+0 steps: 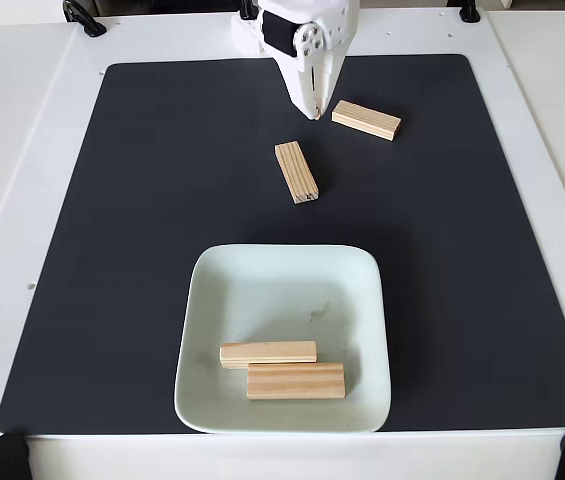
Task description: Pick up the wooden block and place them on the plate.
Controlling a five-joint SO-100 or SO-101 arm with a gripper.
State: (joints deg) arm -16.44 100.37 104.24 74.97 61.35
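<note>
1. Nearest the camera is the plate, pale mint, square with rounded corners, sitting on the near half of the black mat.
2. Two blocks already lie in the plate's near part, side by side and touching along their long edges: the plate block behind and the front block closest to the rim.
3. Two more are on the mat beyond the plate. The mid block lies roughly lengthwise away from the camera, well apart from the plate. The far block lies slantwise just to the right of the tool.
4. The tool hangs at the far edge of the mat, tip pointing down, near the far block but not touching it. It carries nothing; its jaws are shut.
5. Step in hand, as I judge it: the task is about half done, and the arm is between deliveries, about to go for a third block.
6. The next move calls for centring over one of the loose blocks, turning the wrist so the jaws span its narrow width, then lowering onto it. The far block is the closer target.
7. The free far half of the plate gives room for the drop.
8. No brand, label or writing can be read anywhere on the white worktop.
</note>
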